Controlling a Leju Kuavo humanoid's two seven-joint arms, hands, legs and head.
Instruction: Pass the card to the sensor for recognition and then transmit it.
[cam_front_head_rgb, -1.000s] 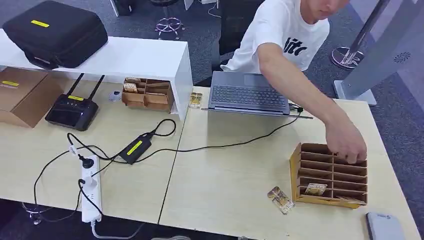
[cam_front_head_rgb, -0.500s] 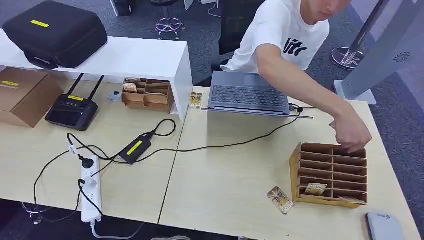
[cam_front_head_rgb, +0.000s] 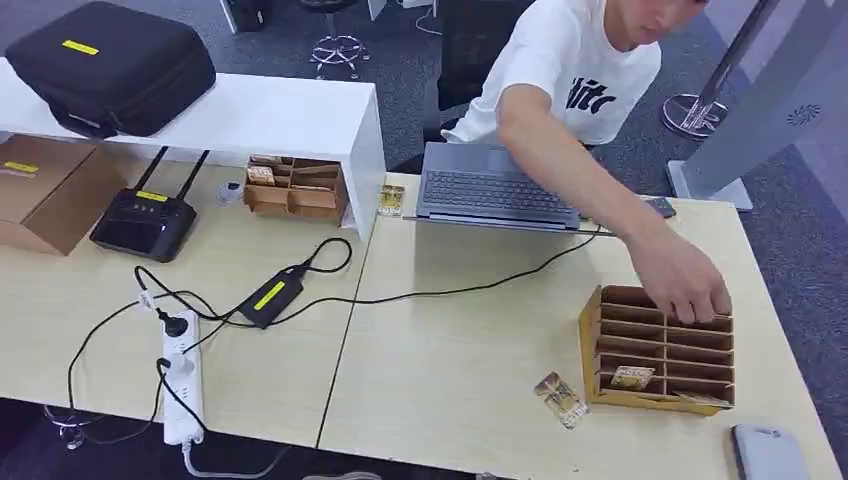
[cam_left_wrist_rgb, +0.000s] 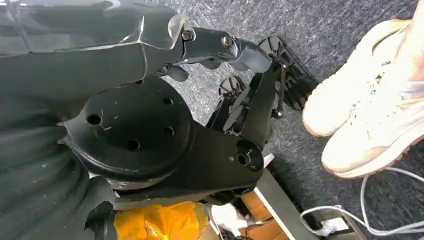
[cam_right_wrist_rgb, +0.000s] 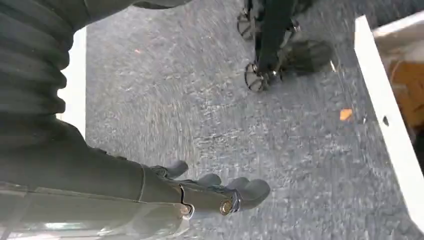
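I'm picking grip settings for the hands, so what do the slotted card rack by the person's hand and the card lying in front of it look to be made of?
The slotted card rack looks like brown corrugated cardboard or thin wood: matte, tan, with flat dividers. The card beside it looks glossy, probably plastic or in a clear sleeve, since it glints; too small to be sure.

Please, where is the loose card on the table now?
In the head view, the card lies flat on the table's right half, near its front edge, just left of the cardboard slot rack.
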